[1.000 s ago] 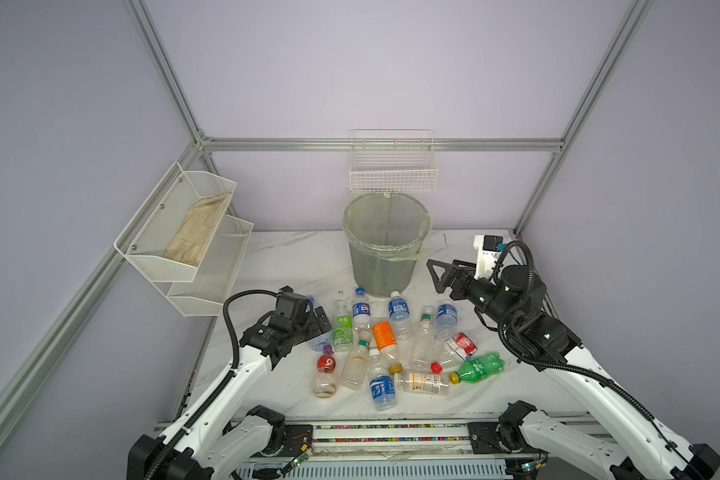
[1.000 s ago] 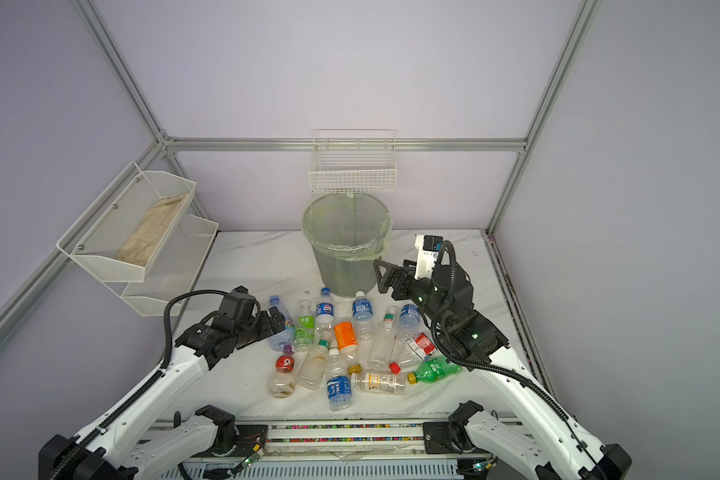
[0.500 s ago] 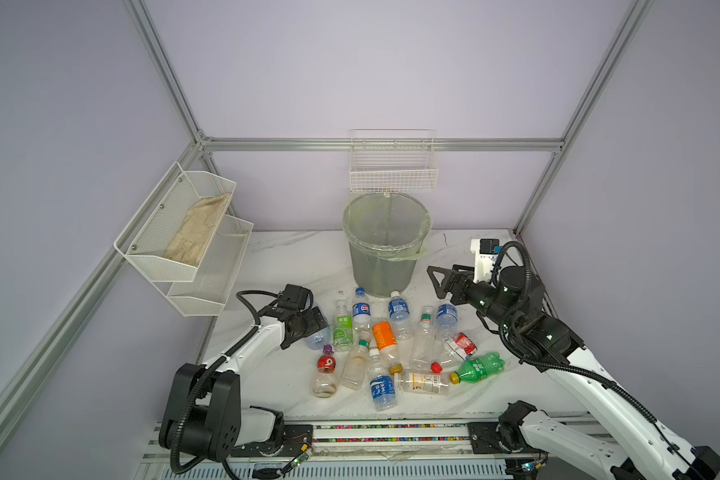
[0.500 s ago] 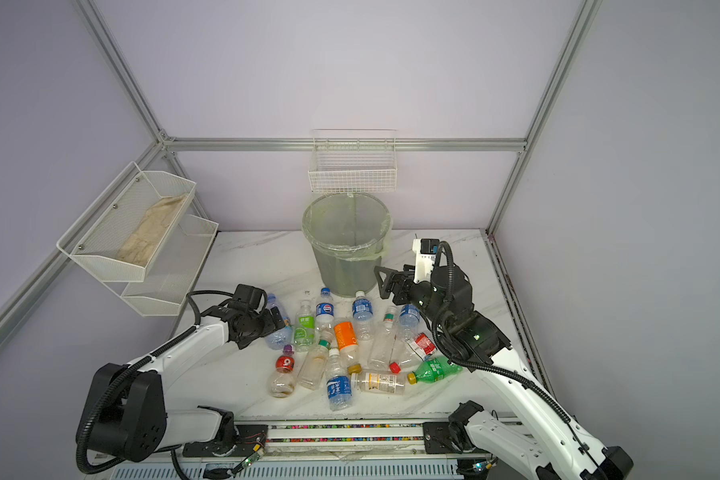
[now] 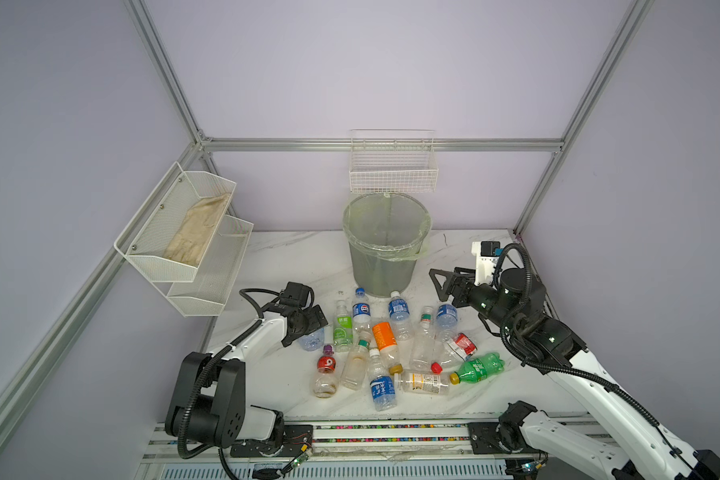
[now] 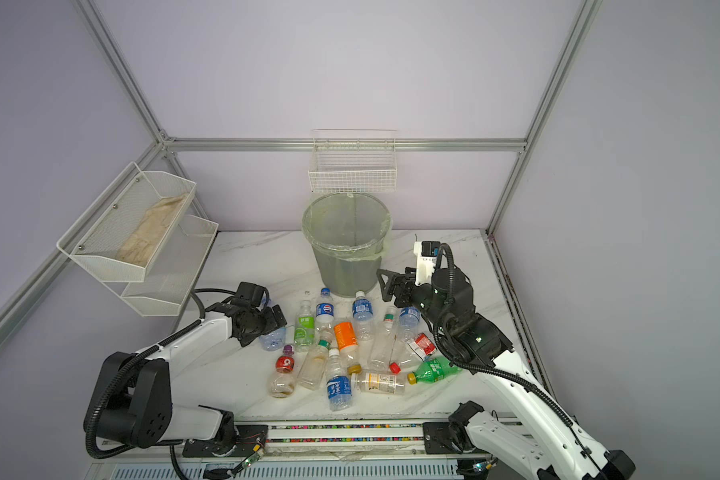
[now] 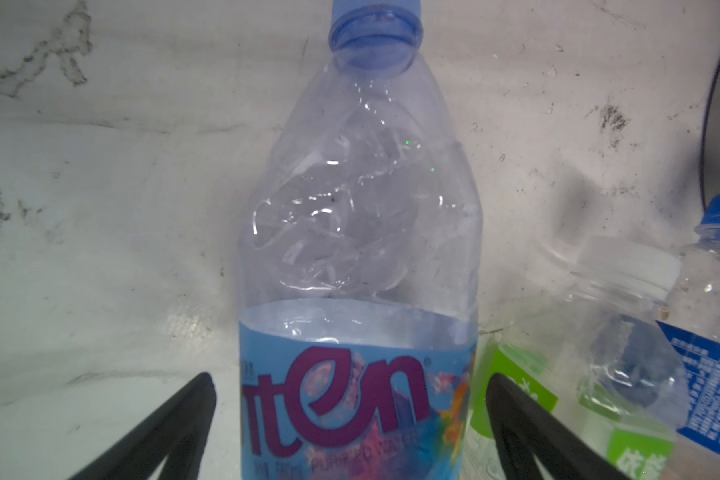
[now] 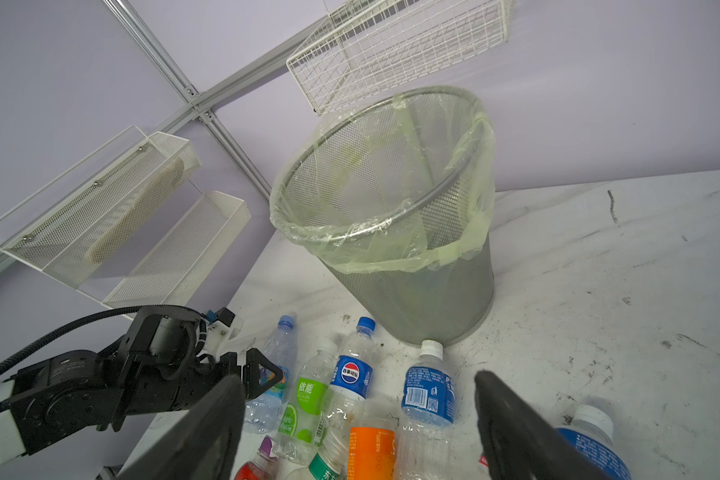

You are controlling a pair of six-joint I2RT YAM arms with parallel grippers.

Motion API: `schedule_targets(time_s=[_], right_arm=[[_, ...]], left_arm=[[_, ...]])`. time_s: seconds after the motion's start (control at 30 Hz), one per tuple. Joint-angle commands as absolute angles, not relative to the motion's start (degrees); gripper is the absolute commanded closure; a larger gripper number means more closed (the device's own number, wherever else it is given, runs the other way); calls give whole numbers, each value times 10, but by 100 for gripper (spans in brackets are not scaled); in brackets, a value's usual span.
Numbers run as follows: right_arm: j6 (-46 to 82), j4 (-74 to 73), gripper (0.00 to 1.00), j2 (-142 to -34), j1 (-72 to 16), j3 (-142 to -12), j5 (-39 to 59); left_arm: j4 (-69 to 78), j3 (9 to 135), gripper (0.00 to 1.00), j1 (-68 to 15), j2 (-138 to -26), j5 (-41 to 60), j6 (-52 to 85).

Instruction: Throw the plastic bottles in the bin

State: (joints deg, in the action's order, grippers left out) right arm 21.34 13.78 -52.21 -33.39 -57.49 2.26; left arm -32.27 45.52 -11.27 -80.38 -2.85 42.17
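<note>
Several plastic bottles point(image 5: 391, 345) lie in a cluster on the marble table in front of the bin point(image 5: 385, 245), a grey mesh basket with a pale green liner, seen in both top views point(image 6: 346, 245). My left gripper point(image 5: 314, 322) is low at the cluster's left end. It stands open, with a finger on each side of a clear bottle with a blue label point(image 7: 358, 249) and a gap on both sides. My right gripper point(image 5: 439, 284) hovers open to the right of the bin point(image 8: 391, 208), above the bottles, and holds nothing.
A white wire basket point(image 5: 393, 166) hangs on the back wall just above the bin. White mesh shelf trays point(image 5: 184, 237) on the left wall hold a cloth. A green-label bottle point(image 7: 516, 390) lies right beside the left gripper's finger.
My left arm has folded down, bringing its open gripper low around the blue-label bottle. The right arm has barely moved.
</note>
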Motion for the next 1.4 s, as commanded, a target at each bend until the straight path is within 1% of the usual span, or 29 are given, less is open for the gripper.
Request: schedule_targets(time_s=[0.0, 0.1, 0.3, 0.37, 0.6, 0.73, 0.9, 1.0, 1.03, 1.13, 1.37], right_arm=[[206, 163, 13, -529, -334, -570, 12], [206, 164, 14, -530, -334, -566, 12], [206, 160, 14, -527, -334, -557, 13], [207, 158, 14, -526, -334, -556, 12], [208, 157, 15, -525, -334, -555, 12], [208, 161, 15, -520, -334, -556, 9], [208, 165, 15, -515, -334, -557, 6], [209, 164, 16, -514, -334, -556, 6], [209, 164, 16, -513, -334, -557, 5], [211, 163, 16, -512, -334, -557, 5], [214, 163, 17, -511, -334, -557, 7]], left_arm=[[-308, 500, 0, -109, -827, -31, 406], [-305, 504, 0, -109, -842, -32, 405], [-301, 504, 6, -109, -865, -38, 398], [-302, 504, 11, -108, -866, -41, 397], [-301, 494, 32, -109, -868, -56, 397], [-301, 491, 41, -109, -864, -59, 400], [-308, 497, 50, -109, -840, -63, 399], [-320, 508, 58, -109, -821, -62, 395], [-324, 512, 59, -109, -816, -61, 392], [-336, 525, 65, -109, -777, -59, 384], [-367, 572, 68, -112, -688, -61, 365]])
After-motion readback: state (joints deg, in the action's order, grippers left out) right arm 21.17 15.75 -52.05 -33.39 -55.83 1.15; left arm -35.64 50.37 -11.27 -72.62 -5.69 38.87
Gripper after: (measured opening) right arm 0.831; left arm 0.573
